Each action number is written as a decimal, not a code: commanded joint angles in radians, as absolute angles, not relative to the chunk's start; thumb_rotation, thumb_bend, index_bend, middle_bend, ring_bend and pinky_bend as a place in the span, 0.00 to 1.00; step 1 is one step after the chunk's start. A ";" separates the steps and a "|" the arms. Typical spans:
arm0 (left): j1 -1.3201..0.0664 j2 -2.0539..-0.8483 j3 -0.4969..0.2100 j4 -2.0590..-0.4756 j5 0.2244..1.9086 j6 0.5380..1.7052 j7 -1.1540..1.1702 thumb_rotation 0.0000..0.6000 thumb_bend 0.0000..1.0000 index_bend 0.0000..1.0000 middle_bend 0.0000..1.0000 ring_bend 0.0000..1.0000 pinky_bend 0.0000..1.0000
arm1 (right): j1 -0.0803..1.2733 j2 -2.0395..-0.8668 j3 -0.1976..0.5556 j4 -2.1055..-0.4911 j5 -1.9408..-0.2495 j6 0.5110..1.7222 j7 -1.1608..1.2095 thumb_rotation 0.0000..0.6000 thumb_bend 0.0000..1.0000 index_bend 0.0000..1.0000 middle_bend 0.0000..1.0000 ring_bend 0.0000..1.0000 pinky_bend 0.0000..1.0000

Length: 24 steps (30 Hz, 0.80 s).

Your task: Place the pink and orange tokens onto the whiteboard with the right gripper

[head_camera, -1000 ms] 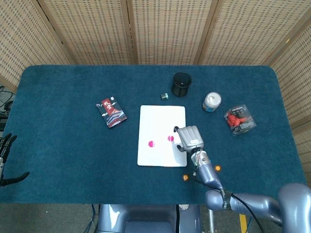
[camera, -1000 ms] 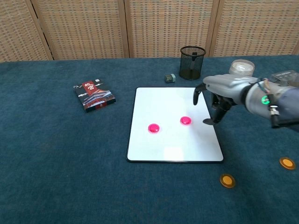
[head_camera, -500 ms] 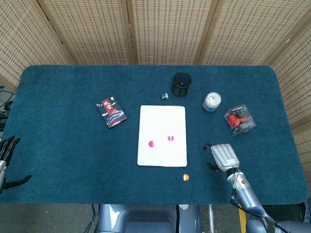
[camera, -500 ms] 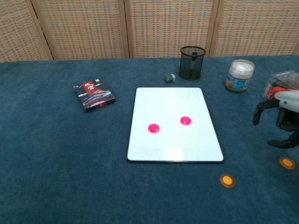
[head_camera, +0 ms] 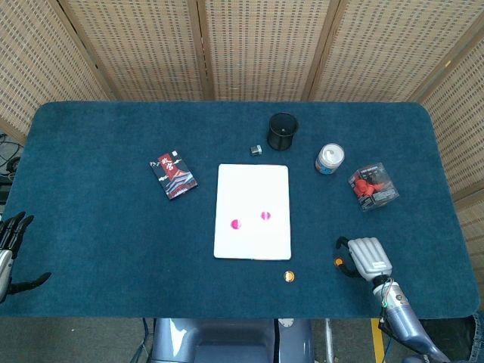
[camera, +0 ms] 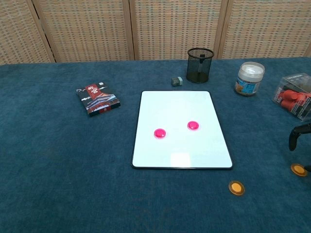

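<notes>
The whiteboard (head_camera: 252, 181) (camera: 180, 109) lies flat in the middle of the blue table. Two pink tokens (head_camera: 235, 224) (head_camera: 265, 215) rest on it, also visible in the chest view (camera: 160, 132) (camera: 193, 125). One orange token (head_camera: 288, 277) (camera: 236, 187) lies on the cloth just in front of the board's near right corner. A second orange token (head_camera: 339, 262) (camera: 298, 169) lies further right. My right hand (head_camera: 367, 257) (camera: 296, 136) hovers beside and above it, fingers apart, holding nothing. My left hand (head_camera: 10, 240) sits at the far left edge, fingers spread.
A black mesh cup (head_camera: 283, 131) (camera: 199, 64) and a small grey cube (head_camera: 256, 150) stand behind the board. A white jar (head_camera: 330, 159) and a clear box of red items (head_camera: 373, 186) are at the right. A card box (head_camera: 173, 175) lies at the left.
My right hand has left the whiteboard, moving right and toward the table's front edge to the right orange token. The tokens and the left hand have not moved.
</notes>
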State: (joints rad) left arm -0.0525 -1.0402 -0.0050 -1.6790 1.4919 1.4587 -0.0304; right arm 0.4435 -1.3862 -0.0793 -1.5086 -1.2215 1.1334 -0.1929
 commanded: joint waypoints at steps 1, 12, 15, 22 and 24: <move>-0.053 -1.041 -0.005 -1.680 1.491 1.457 -0.027 1.00 0.00 0.00 0.00 0.00 0.00 | 0.435 -1.395 -0.078 -1.491 -1.232 1.124 -0.182 1.00 0.34 0.39 0.96 1.00 1.00; -0.050 -1.042 -0.004 -1.681 1.493 1.463 -0.025 1.00 0.00 0.00 0.00 0.00 0.00 | 0.416 -1.423 -0.060 -1.456 -1.255 1.093 -0.179 1.00 0.34 0.39 0.96 1.00 1.00; -0.051 -1.042 -0.004 -1.680 1.492 1.462 -0.026 1.00 0.00 0.00 0.00 0.00 0.00 | 0.411 -1.429 -0.058 -1.445 -1.263 1.087 -0.179 1.00 0.34 0.39 0.96 1.00 1.00; -0.051 -1.043 -0.005 -1.680 1.490 1.460 -0.024 1.00 0.00 0.00 0.00 0.00 0.00 | 0.404 -1.439 -0.052 -1.426 -1.275 1.078 -0.173 1.00 0.34 0.39 0.96 1.00 1.00; -0.051 -1.043 -0.005 -1.680 1.490 1.460 -0.023 1.00 0.00 0.00 0.00 0.00 0.00 | 0.401 -1.440 -0.050 -1.422 -1.280 1.076 -0.169 1.00 0.34 0.39 0.96 1.00 1.00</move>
State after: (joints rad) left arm -0.0513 -1.0433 -0.0046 -1.6801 1.4901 1.4603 -0.0229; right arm 0.4023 -1.4394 -0.0510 -1.4234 -1.2784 1.0769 -0.1709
